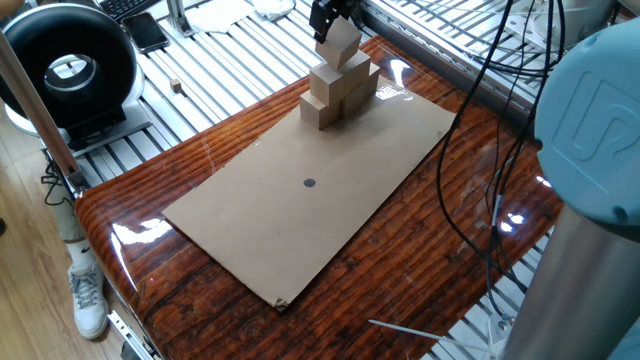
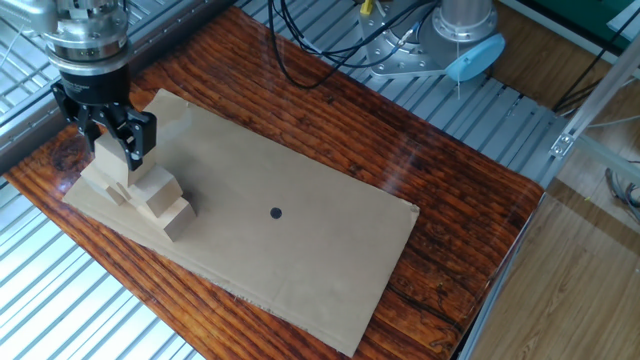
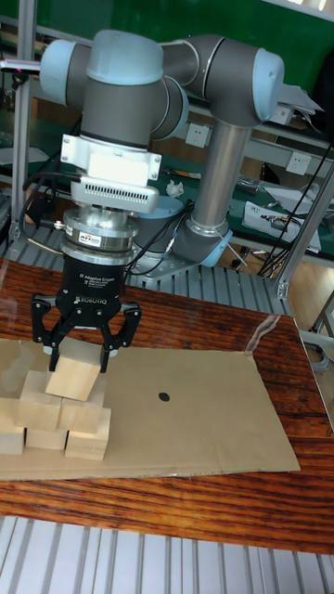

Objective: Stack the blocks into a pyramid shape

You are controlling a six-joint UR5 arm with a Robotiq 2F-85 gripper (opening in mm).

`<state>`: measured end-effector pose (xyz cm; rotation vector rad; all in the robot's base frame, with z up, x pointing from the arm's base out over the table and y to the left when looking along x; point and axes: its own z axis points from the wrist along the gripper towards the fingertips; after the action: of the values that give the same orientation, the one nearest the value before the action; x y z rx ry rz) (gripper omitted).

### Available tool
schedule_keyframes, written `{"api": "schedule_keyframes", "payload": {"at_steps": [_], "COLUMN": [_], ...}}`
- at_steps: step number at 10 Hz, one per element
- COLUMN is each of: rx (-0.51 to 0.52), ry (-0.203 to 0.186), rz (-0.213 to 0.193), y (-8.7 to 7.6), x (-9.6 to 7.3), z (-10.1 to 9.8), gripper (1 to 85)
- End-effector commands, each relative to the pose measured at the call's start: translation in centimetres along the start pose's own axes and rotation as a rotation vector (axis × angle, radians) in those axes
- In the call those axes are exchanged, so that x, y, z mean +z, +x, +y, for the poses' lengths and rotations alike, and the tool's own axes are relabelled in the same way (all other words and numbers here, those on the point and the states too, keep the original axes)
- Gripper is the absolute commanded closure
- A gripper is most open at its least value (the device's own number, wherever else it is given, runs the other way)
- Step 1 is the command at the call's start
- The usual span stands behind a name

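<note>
Light-tan blocks [image 3: 57, 401], brown cardboard sheet [image 2: 290, 250] with black dot [image 2: 276, 212]

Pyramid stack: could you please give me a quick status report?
Gripper shut on top block, at the stack's peak. Top block tilted over the lower blocks; contact unclear. Nothing in the way on the cardboard sheet.

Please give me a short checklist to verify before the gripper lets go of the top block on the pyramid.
1. Gripper shut on top block: ok.
2. Top block over the second row: ok.
3. Top block level: not ok, it looks tilted.
4. Top block touching the row below: cannot tell.
5. Lower blocks close together: ok.
6. Cardboard lying flat on the table: ok.
</note>
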<state>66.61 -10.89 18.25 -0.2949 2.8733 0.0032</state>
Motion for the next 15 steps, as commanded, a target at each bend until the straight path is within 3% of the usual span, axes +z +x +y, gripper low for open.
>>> {"api": "schedule_keyframes", "payload": {"at_steps": [1, 10, 13, 15], "rx": [-0.013, -0.019, -0.03, -0.042], "ry": [-0.004, -0.023, -0.009, 0.01], "rz": [-0.002, -0.006, -0.001, 0.011], "y": [-0.04, -0.34, -0.23, 0.09], "x": [-0.04, 0.38, 0.47, 0.43], "z": [-0.02, 0.43, 0.04, -0.44], "gripper": [73.7, 58.3, 50.0, 38.0]}}
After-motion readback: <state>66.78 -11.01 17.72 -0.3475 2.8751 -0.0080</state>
